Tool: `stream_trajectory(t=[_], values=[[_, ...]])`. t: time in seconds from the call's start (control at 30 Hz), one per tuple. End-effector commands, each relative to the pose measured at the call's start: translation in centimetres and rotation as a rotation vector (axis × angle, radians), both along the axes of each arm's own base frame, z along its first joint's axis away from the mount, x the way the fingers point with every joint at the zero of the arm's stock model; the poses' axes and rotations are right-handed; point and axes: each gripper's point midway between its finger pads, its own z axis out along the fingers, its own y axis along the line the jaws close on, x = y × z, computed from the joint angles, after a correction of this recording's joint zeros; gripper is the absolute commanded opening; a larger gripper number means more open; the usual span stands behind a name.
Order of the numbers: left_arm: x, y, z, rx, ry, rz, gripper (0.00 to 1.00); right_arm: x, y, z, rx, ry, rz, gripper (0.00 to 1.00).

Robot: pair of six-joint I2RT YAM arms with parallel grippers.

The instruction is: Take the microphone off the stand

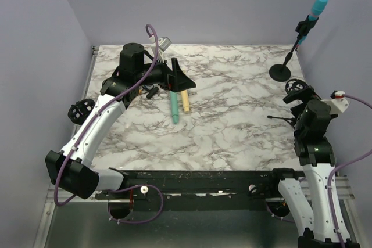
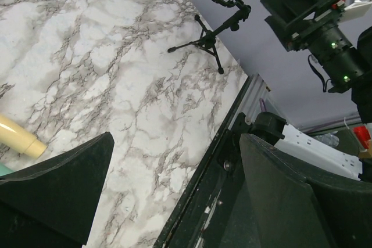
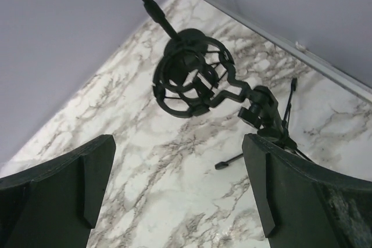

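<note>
Your right claw (image 3: 177, 155) is on the near side of the tall stand (image 1: 296, 45). Its two fingers are spread wide and it holds nothing. A small three-legged stand (image 3: 264, 114) sits just past this claw, between it and the tall stand. It has a round black ring (image 3: 192, 74) on its arm.

Your left claw (image 2: 175, 143) is well to the left of the tall stand, above the marble table (image 1: 232, 126). It is wide open too, with nothing in it. A green microphone (image 1: 174, 110) and a cream microphone (image 1: 185, 103) lie flat on the table just beside this claw. They lie side by side.

The tall stand is at the far right corner, on a round black foot. The blue microphone (image 1: 318, 6) sits in the clip at the top of this stand, tilted up. Both claws are well apart from it.
</note>
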Motion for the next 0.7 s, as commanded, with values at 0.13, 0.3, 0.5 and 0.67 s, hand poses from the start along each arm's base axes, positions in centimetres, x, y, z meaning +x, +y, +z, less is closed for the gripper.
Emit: stream_trajectory(t=[0.13,0.3,0.5,0.67], values=[[-0.5,-0.2,0.5,-0.013,-0.016,-0.021,0.94,2.9,0.9,6.7,-0.136,-0.110,0.123,1.00],[-0.7,-0.1,0.8,-0.015,-0.024,-0.023,0.94,7.2,2.0,9.2,-0.148,-0.155,0.194,1.00],[-0.9,0.2,1.3,-0.009,-0.045,-0.014,0.94,13.8,2.0,10.6,-0.194,-0.094,0.233,1.00],[-1.3,0.4,1.9,-0.011,-0.066,-0.013,0.94,18.4,0.9,9.1,-0.229,-0.046,0.194,1.00]])
